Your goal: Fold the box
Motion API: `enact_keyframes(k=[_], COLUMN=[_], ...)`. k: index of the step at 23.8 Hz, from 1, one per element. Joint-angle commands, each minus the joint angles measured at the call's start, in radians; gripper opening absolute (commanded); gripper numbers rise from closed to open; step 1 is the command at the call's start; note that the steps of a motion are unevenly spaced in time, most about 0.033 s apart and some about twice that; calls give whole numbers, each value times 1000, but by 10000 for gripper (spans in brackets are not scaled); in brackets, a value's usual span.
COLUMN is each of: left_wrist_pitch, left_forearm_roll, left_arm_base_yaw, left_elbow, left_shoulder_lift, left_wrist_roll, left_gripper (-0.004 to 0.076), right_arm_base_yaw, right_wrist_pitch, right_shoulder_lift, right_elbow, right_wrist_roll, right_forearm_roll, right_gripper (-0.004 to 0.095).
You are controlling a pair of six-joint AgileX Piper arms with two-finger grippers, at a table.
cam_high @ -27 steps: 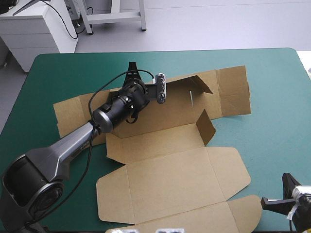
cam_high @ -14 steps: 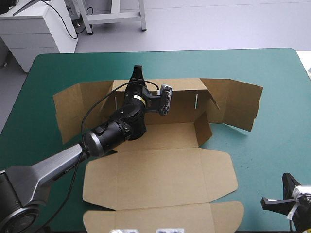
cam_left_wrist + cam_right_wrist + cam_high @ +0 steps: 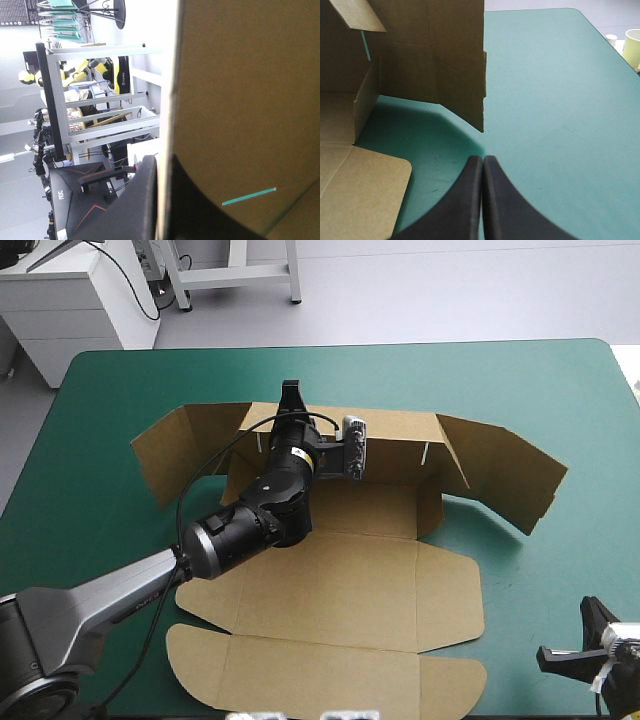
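The brown box lies as a cut sheet on the teal-green cover, its base and lid panels flat toward the near edge. Its far wall stands upright, with side flaps angled out at both ends. My left gripper is shut on the top edge of that wall; in the left wrist view the board's edge runs between its black fingers. My right gripper is shut with nothing in it, low at the near right corner, and the right side flap stands ahead of it.
Bare teal-green cover lies between my right gripper and the table's right edge. A pale cup stands beyond that edge. The left arm reaches across the box's left half.
The left gripper has lifted the far wall from nearly flat to upright, moving a little to the right. The side flaps swung up with it and the sheet slid slightly farther back. The right gripper stayed put.
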Motion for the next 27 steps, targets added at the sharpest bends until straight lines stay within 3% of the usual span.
enact_keyframes(k=[1, 4, 8, 16, 25, 27], left_wrist_pitch=[-2, 12, 111, 225, 214, 219], left_forearm_roll=[65, 276, 496, 495, 493, 492], left_arm_base_yaw=[-22, -35, -84, -157, -167, -167], left_elbow=[11, 118, 213, 263, 264, 264], left_shoulder_lift=[-51, -51, -51, -51, -51, -51], left_wrist_roll=[-28, -200, -419, -499, -572, -564], left_gripper=[-8, -8, -8, -8, -8, -8], right_arm_base_yaw=[-8, -8, -8, -8, -8, -8], right_wrist_pitch=[-74, -74, -74, -74, -131, -92], right_shoulder_lift=[-23, -23, -23, -23, -16, 58], right_elbow=[-22, -22, -22, -22, -42, -79], right_wrist_roll=[-7, -7, -7, -7, -3, -10], right_forearm_roll=[-9, -9, -9, -9, 21, 44], right_gripper=[-20, -20, -20, -19, -20, -20])
